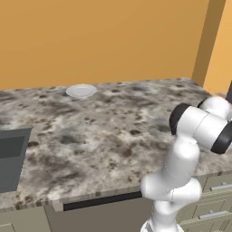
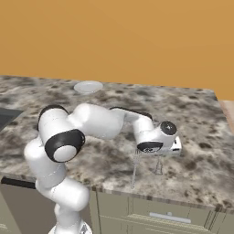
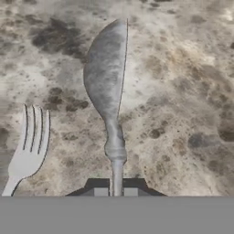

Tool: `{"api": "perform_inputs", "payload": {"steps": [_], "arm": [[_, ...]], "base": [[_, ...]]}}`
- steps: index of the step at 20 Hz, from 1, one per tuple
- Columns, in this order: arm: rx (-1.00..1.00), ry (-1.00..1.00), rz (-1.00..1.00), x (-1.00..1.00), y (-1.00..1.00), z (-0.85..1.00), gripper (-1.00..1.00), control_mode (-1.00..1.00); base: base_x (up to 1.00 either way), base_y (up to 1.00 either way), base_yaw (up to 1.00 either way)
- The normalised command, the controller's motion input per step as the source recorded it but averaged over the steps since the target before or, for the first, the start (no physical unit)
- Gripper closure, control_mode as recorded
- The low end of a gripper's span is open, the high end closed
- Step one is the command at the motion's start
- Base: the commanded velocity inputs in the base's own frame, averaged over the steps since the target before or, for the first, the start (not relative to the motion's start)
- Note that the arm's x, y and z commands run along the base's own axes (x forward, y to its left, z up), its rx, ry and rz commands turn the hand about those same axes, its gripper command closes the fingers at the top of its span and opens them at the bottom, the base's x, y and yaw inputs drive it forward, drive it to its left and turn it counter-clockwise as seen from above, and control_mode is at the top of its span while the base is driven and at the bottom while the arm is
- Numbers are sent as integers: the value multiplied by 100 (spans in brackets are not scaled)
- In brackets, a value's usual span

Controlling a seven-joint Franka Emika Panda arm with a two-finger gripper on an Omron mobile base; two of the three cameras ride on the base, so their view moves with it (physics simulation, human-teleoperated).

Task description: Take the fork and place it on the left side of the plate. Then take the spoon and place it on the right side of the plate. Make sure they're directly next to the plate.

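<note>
In the hand view the spoon [image 3: 106, 77] stretches away from my gripper [image 3: 115, 192], turned partly on its edge, its handle pinched between the two finger tips. The fork [image 3: 31, 141] lies flat on the speckled counter just left of the spoon, tines pointing the same way. From the right base view my gripper [image 2: 158, 165] points down near the counter's front edge, on the right. The small white plate [image 1: 81, 91] [image 2: 88, 87] sits far off at the back of the counter by the orange wall, with nothing beside it.
A dark sink [image 1: 9, 154] is sunk into the counter at the left. Drawers [image 1: 217, 199] run below the front edge. The marbled counter [image 2: 196, 123] stretches wide between my hand and the plate.
</note>
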Motion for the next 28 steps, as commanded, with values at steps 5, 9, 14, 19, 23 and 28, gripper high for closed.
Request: {"api": "perform_inputs", "payload": {"steps": [5,9,14,19,23,28], "arm": [[-10,2,0,-21,8,100,100,-100],[-6,6,0,-35,10,100,100,-100],[-2,11,0,-59,17,100,100,-100],[-5,15,0,-75,45,87,100,-100],[-9,7,0,-97,47,44,100,-100],[-9,1,3,-59,34,5,100,-100]], "base": [[0,0,0],[0,0,0],[0,0,0],[0,0,0],[0,0,0],[0,0,0]]}}
